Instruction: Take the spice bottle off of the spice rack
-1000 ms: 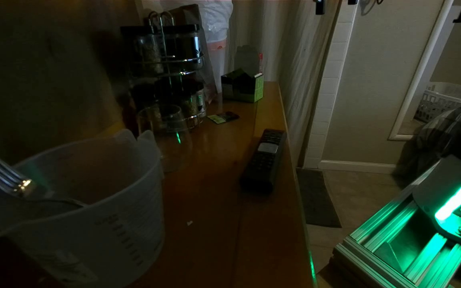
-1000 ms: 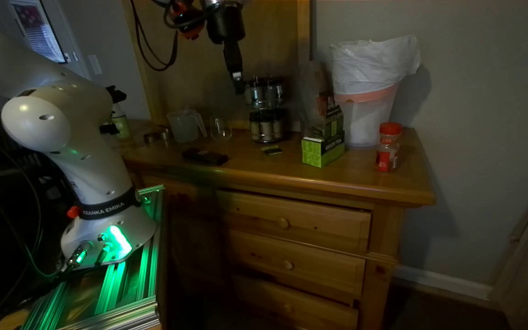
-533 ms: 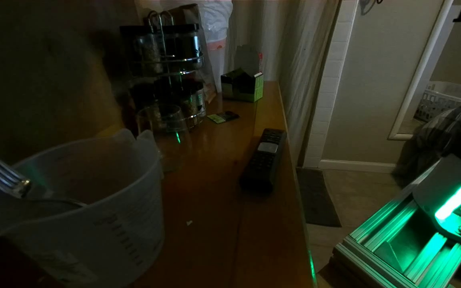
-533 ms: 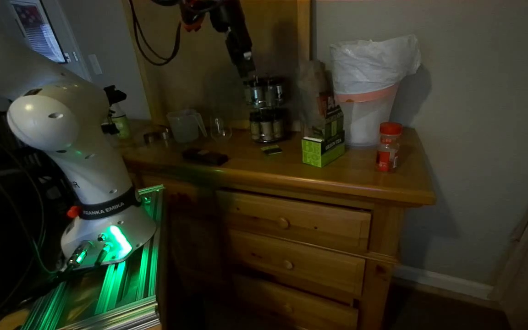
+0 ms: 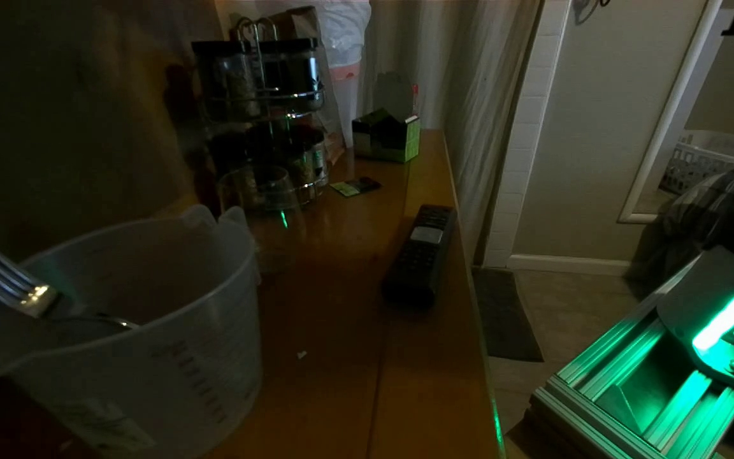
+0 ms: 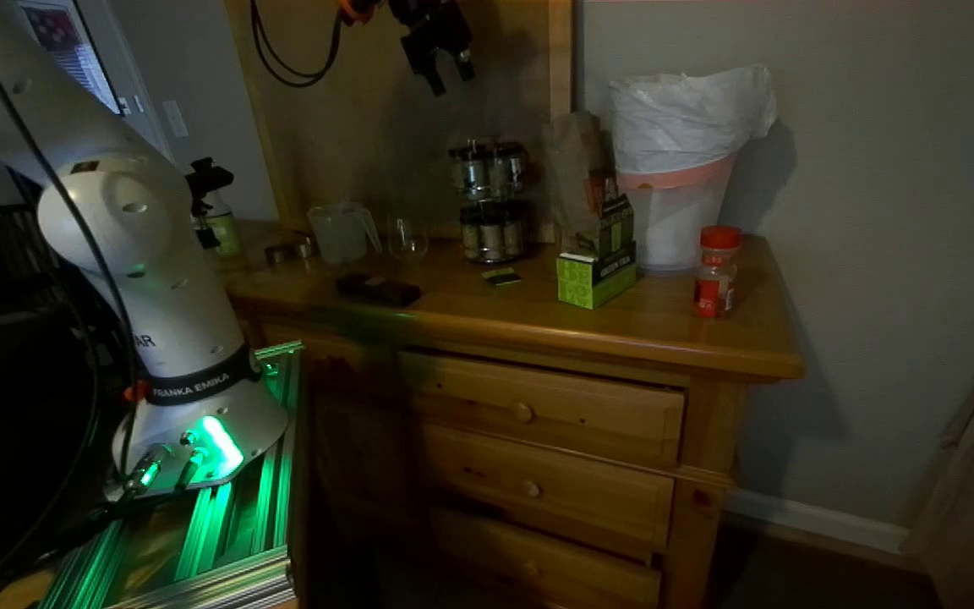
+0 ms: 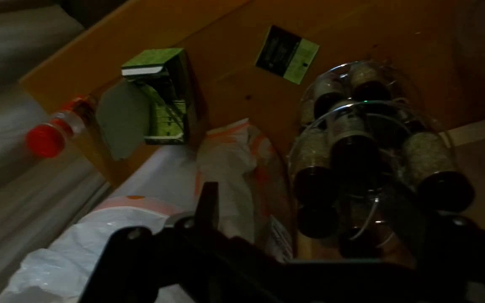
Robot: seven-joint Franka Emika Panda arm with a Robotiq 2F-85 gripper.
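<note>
The two-tier wire spice rack [image 5: 266, 118] stands on the dresser and also shows in an exterior view [image 6: 478, 196]. Its upper ring [image 7: 366, 102] shows in the wrist view. Both tiers hold dark-capped spice bottles; one upper bottle [image 5: 297, 67] faces the camera, another stands out at the right in the wrist view [image 7: 427, 155]. I cannot tell which bottle the task means. My gripper [image 6: 453, 78] is open and empty, tilted above the rack and apart from it. In the wrist view, the fingers [image 7: 297, 185] spread over the bottle caps; the right finger is dark and hard to make out.
A green tea box [image 6: 597, 279], a paper bag [image 6: 571, 169], a lined bin [image 6: 677, 211] and a red-capped shaker [image 6: 715, 275] stand beside the rack. A glass [image 6: 407, 241], a measuring cup [image 6: 343, 233], a remote [image 6: 378, 289] and a packet [image 6: 501, 277] are on the dresser.
My gripper has risen from beside the top of the rack and turned, so both spread fingers now show. The arm has swung a little. The rack and bottles look unmoved.
</note>
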